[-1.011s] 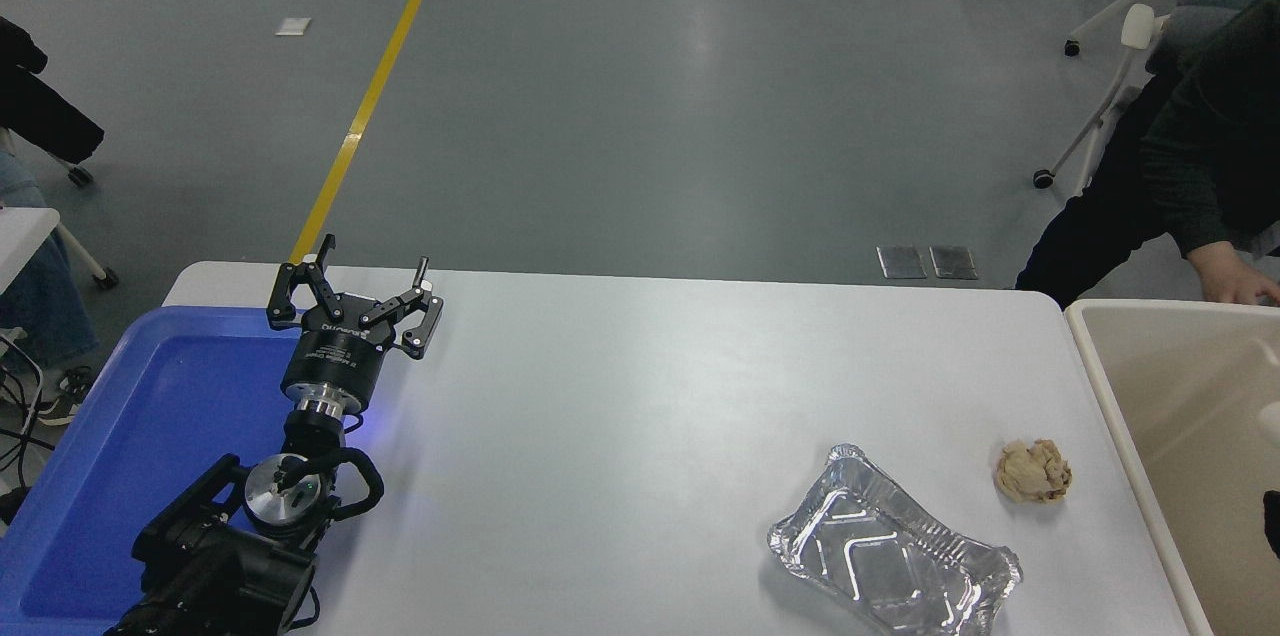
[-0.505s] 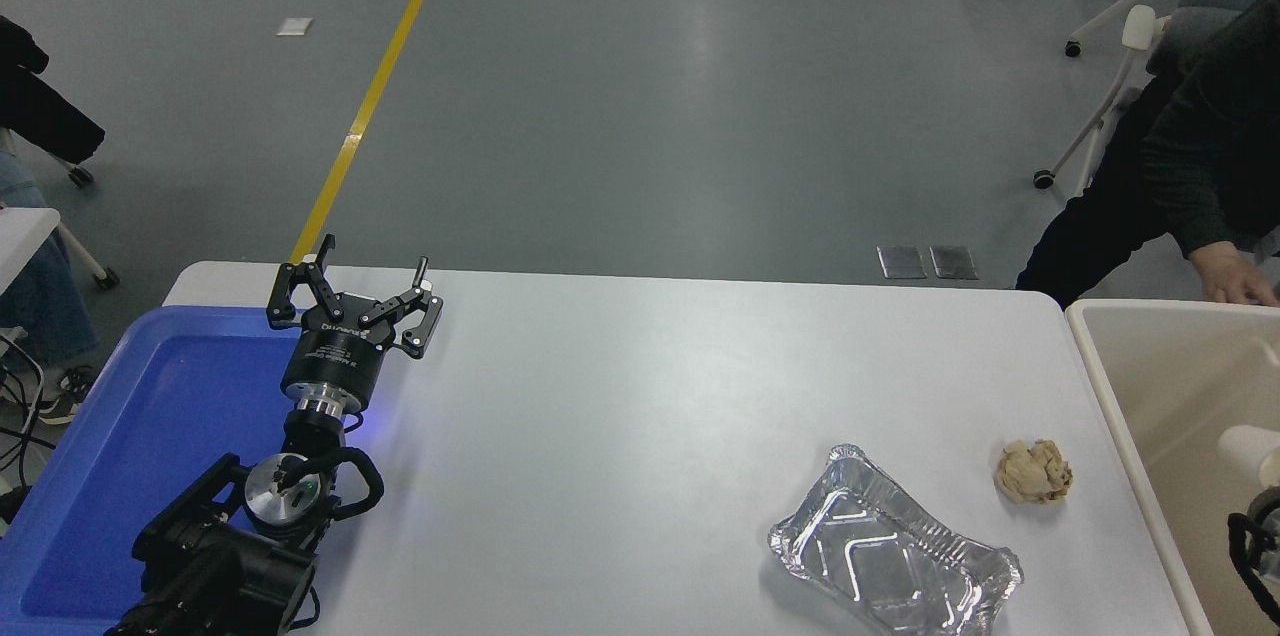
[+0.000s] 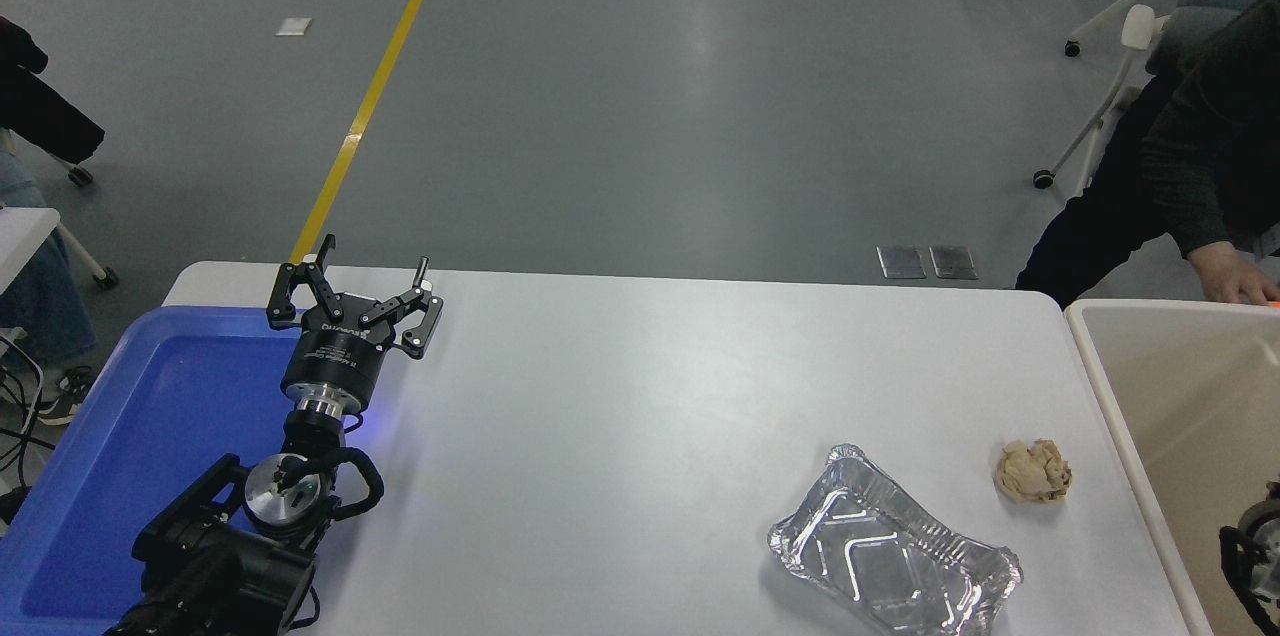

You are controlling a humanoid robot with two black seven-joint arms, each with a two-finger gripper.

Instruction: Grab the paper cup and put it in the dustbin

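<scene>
Left tool (image 3: 352,301): resting parked at the tabletop's left area, over the right edge of a blue tray (image 3: 120,476), its fingers spread apart and grasping nothing.
Right arm (image 3: 1252,556): only a small black part is showing at the picture's right edge, inside the dustbin; whether its tool is released or clenched cannot be told.
Paper cup: not showing anywhere on the tabletop, and it cannot be made out in the visible part of the bin.
Dustbin (image 3: 1110,386): a large cream bin standing against the tabletop's right edge, cut off by the frame.
Foil tray (image 3: 893,561): lying open-side up near the tabletop's near-right corner.
Paper ball (image 3: 1032,471): crumpled tan, sitting between the foil tray and the dustbin, touching neither.
Person: sitting past the far-right corner, a hand (image 3: 1235,278) resting at the dustbin's far rim.
</scene>
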